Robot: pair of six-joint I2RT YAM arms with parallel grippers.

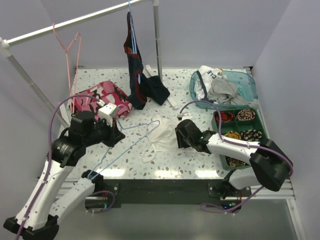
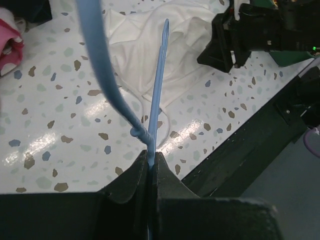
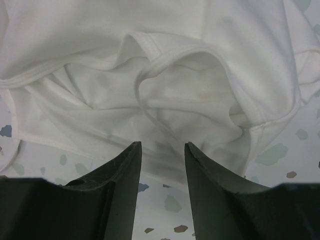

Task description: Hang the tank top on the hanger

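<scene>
Counter (image 1: 200,159): white speckled surface, glossy near the front edge.
Rail (image 1: 75,22): pale bar that ran slantwise overhead.
Pink hanger (image 1: 70,47): thin, hung from the rail at the left.
Navy garment (image 1: 136,75): red-striped, hung from the rail, lower end pooled on the counter.
Pink camouflage garment (image 1: 97,97): lay crumpled, back left.
Blue tub (image 1: 251,82): translucent, back right, held grey and white clothes.
Green tray (image 1: 216,120): divided, held coiled bands, just in front of the tub.

The white tank top (image 1: 161,134) is lying crumpled, and the thin light-blue hanger (image 2: 159,90) is slanting beside it, perhaps touching its edge.
</scene>
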